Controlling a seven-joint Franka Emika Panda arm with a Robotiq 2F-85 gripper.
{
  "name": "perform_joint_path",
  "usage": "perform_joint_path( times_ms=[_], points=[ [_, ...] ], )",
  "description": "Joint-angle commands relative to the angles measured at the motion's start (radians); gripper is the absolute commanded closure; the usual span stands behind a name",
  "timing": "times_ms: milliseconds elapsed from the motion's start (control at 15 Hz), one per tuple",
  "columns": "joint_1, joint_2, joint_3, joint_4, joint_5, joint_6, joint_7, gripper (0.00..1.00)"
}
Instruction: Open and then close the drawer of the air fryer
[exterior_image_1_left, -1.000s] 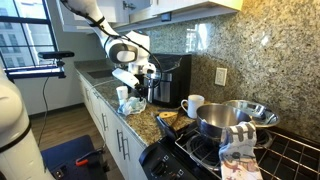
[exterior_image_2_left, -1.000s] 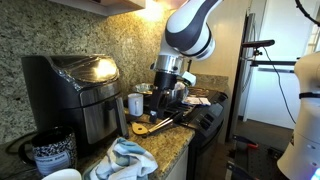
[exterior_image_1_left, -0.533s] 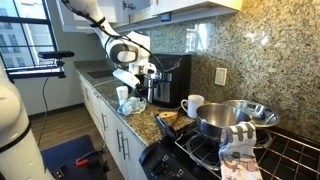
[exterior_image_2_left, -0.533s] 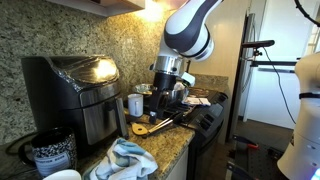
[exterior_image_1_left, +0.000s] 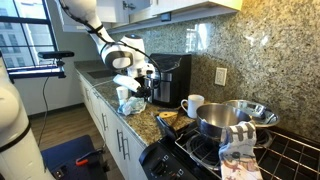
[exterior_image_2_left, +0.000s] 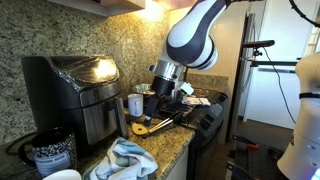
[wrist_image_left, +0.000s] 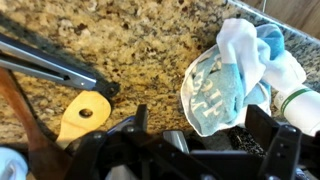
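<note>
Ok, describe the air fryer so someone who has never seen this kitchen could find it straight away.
Start at the speckled granite counter beside the stove. Against the backsplash stands the air fryer, next to a white mug. It is boxy and black, taller than the mug, with silver-grey trim near its top.

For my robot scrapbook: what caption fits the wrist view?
Open gripper over a granite counter, with a blue-and-white cloth and wooden utensil below.

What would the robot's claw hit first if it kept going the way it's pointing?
Most likely the white and blue cloth lying on the granite counter: the open gripper points down near its edge. Depth is unclear, so it might meet bare counter beside it.
</note>
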Motion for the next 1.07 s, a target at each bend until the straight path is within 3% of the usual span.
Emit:
perform_joint_path(
  times_ms=[0, 400, 667, 1000],
  points=[
    [0.033, 0.056, 0.06, -0.003, 0.245, 0.202, -0.222, 0.0],
    [-0.002, 0.163, 0.253, 0.129, 0.682, 0.41, -0.649, 0.0],
    [-0.061, 0.195, 0.339, 0.256, 0.832, 0.472, -0.818, 0.0],
    [-0.136, 0.221, 0.362, 0.348, 0.949, 0.469, -0.946, 0.0]
  ],
)
